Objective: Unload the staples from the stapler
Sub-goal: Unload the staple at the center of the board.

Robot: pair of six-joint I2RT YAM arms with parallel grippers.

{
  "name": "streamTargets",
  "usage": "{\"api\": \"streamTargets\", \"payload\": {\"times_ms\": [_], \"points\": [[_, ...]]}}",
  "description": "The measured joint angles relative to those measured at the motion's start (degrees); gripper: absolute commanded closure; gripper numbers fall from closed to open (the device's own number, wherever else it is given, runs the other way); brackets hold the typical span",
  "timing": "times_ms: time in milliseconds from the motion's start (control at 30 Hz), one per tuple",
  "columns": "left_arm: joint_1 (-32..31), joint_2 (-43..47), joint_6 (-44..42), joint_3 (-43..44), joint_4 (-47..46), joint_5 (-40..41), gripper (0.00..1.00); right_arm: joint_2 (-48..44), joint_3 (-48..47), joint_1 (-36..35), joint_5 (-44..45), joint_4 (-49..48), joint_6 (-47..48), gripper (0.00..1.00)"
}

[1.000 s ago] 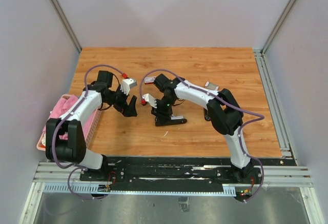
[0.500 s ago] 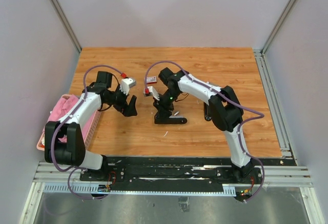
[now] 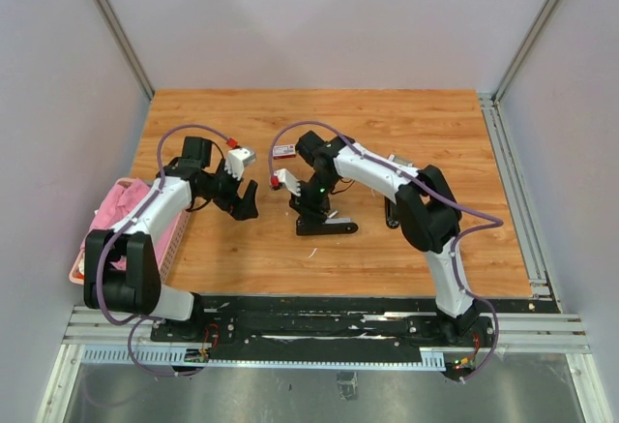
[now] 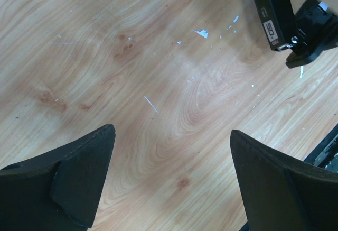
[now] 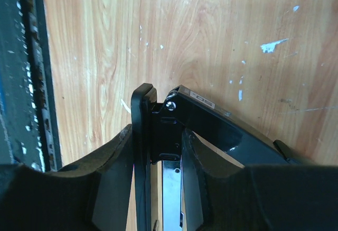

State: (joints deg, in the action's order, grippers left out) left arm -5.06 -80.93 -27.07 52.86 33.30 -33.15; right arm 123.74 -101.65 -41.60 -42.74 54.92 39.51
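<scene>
**Desk:** Where is the stapler sitting?

**Photographer:** Just right of centre in the overhead view. The black stapler [image 3: 327, 222] is lying on the wooden table [image 3: 435, 123], and the right gripper [image 3: 308, 206] is pinching its hinged end. Seen from the right wrist, its fingers [image 5: 113, 178] are pressing on either side of the hinge, partly closed around it, with a silvery channel showing between them.

**Desk:** And the other arm?

**Photographer:** The left gripper [image 4: 171, 133] is hovering just left of the stapler, jaws spread wide and holding nothing.

**Desk:** Are the staples out?

**Photographer:** Hard to call. Pale marks that are probably scratches and chips are scattered on the bare wood around the middle of the left wrist view. Whether a strip is sitting in the channel, I cannot tell.

**Desk:** How are they going to handle?

**Photographer:** My guess is almost weightless and thin, with a glued strip snapping into bits under any squeeze. If they land flat on smooth wood, they are going to be slippery and awkward to pinch from above. Tipping them out looks safer than plucking. The stapler is rigid and hard, so gripping across its narrow sides near the hinge looks sound.
</scene>
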Motion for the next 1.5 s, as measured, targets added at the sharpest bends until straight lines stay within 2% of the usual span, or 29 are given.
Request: {"api": "streamTargets", "payload": {"times_ms": [500,767,900,1033,1233,1500], "points": [[0.0,0.9,2.3,-0.4,-3.3,5.2,0.03,-17.8,13.9,-16.3,29.8,-8.5,8.0,0.84],[0.0,1.7,2.8,4.3,-2.5,6.9,0.0,-22.7,24.3,-20.8,46.9,-18.3,13.9,0.84],[0.0,5.7,2.9,6.6,-2.6,6.9,0.02,-24.3,28.9,-21.3,53.5,-24.3,17.7,0.84],[0.0,8.6,2.8,8.2,-2.4,5.9,0.02,-26.6,32.4,-21.4,56.4,-29.0,20.6,0.84],[-0.8,6.8,2.7,14.4,-0.6,3.2,0.02,-28.7,36.7,-23.2,60.2,-36.7,25.6,0.83],[-10.8,-0.4,2.6,27.8,3.3,1.0,0.02,-28.6,38.9,-26.3,62.8,-40.7,29.2,0.83]]}}
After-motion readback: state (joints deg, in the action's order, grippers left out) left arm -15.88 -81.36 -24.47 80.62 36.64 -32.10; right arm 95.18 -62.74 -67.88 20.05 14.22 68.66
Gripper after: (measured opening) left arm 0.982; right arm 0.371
